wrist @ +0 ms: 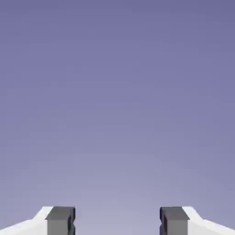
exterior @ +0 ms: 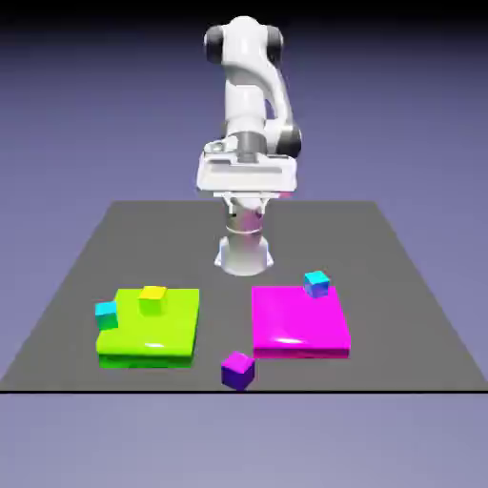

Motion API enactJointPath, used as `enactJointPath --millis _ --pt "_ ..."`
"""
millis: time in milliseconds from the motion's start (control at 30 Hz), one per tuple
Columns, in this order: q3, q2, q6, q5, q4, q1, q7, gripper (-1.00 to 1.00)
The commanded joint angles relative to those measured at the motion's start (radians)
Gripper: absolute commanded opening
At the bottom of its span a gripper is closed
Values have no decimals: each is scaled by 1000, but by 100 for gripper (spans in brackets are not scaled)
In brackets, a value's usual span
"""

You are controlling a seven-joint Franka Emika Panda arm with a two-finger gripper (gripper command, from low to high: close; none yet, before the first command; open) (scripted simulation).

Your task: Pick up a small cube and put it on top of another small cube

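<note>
Backdrop: plain blue-violet, beyond a dark grey table (exterior: 225,324).
Fingers: in the hand view, the gripper (wrist: 117,221) is released, its two tips well apart, with only backdrop between them.
Hand: raised towards the table's far edge, in front of the arm (exterior: 245,91); no contact with any cube.
Purple cube, risk: its faces sit at an angle to the table's edges, so a hand brought down unrotated could catch its corners and spin it. Judged the likeliest fault; a push towards the near edge could send it off (little table remains on that side).
Yellow cube, risk: a low approach could clip it, and a release off-centre could let the upper cube slide or topple.
Purple cube, position: the purple cube (exterior: 238,371) rests on the table by the middle of its near edge, well below the fingers and well out from them towards the near edge; outside the hand view.
Yellow cube, position: the yellow cube (exterior: 152,301) sits on the green slab (exterior: 148,339), near that slab's far edge.
Magenta slab: the magenta slab (exterior: 297,329) lies to the exterior view's right; one cyan cube (exterior: 316,284) shows at its far edge, near the right corner.
Green slab: another cyan cube (exterior: 107,315) shows at its left edge; whether on or beside it, cannot be told.
</note>
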Motion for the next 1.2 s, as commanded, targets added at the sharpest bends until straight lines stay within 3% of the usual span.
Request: enactJointPath --millis 0,1167 --pt "-22 29 -27 44 12 14 16 0" --pt "-789 1048 -978 1566 420 511 558 0"
